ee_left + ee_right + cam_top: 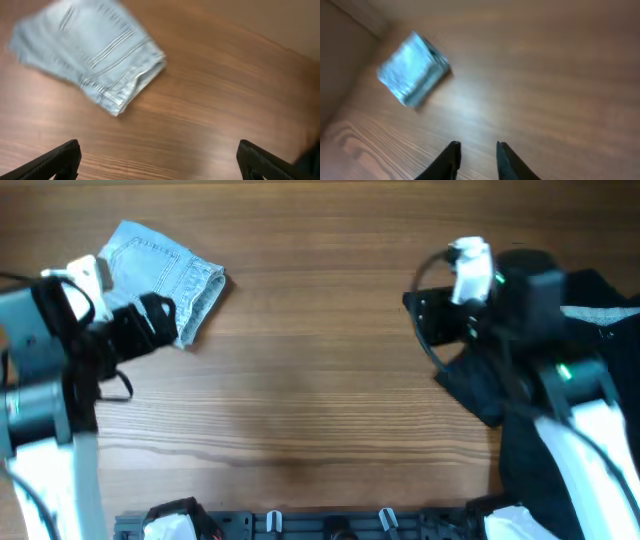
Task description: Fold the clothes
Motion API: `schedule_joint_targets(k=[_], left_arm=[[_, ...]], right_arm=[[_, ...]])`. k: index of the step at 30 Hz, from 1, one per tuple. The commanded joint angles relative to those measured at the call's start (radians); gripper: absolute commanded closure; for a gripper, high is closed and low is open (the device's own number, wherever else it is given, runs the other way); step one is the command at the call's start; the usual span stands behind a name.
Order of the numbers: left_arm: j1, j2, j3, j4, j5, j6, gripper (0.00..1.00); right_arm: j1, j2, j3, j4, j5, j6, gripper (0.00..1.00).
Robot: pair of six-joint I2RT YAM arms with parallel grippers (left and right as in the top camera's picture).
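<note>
Both pincers were found empty. The left pincer [165, 318] was spread wide, with bare wood seen between its fingers in the wrist view. The right pincer [425, 310] was parted by a narrower gap, with nothing pinched.

The bench [320, 390], a broad wood-grain top, was covered at its right side by a large black garment [470, 395], over which the right arm was placed. The denim shorts [160, 270] were seen at the far left of the bench, well apart from the black garment and just beyond the left pincer. No contact between shorts and pincer was shown in the left wrist view. The shorts were laid as a compact, layered bundle, so the folding was judged largely done, though the bundle sat askew to the bench edge. The waistband was turned toward the right and near side, and rows of stitching [112, 47] were visible on the top layer.

The denim was judged soft but fairly thick and of moderate weight. It would be expected to bend under a grasp, hold a crease only loosely, and fall open if lifted by one layer alone. Little slip on the wood was expected. Should another hold be needed, the stacked edge at the waistband was judged best, with all layers pinched together.
</note>
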State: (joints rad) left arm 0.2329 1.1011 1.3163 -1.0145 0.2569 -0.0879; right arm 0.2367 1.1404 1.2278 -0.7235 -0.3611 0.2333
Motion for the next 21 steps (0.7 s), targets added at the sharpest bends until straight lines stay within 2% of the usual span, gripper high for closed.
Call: schedule_joint_targets(k=[1, 2, 3, 4, 12, 15, 18, 21], left_arm=[[-0.05, -0.143, 0.007, -0.029, -0.139, 0.088, 0.0], [-0.052, -0.18, 0.007, -0.04, -0.146, 0.088, 0.0], [-0.051, -0.211, 0.007, -0.054, -0.147, 0.088, 0.0], [-0.051, -0.255, 0.007, -0.071, -0.146, 0.088, 0.0], [-0.051, -0.311, 0.007, -0.08, -0.146, 0.088, 0.0], [-0.051, -0.309, 0.007, -0.08, -0.146, 0.088, 0.0], [-0.051, -0.309, 0.007, -0.08, -0.146, 0.088, 0.0], [-0.051, -0.309, 0.007, -0.08, -0.146, 0.088, 0.0]], right_arm=[[0.0, -0.182, 0.017, -0.017, 0.041, 0.009, 0.6], [0.0, -0.226, 0.017, -0.035, 0.071, 0.01, 0.55], [0.0, -0.265, 0.017, -0.055, 0.1, 0.01, 0.4], [0.0, -0.319, 0.017, -0.083, 0.118, 0.01, 0.0], [0.0, -0.37, 0.017, -0.118, 0.117, 0.117, 0.0], [0.0, -0.365, 0.017, -0.132, 0.114, 0.309, 0.01], [0.0, -0.365, 0.017, -0.21, 0.202, 0.317, 0.0], [0.0, -0.365, 0.017, -0.269, 0.205, 0.319, 0.0]])
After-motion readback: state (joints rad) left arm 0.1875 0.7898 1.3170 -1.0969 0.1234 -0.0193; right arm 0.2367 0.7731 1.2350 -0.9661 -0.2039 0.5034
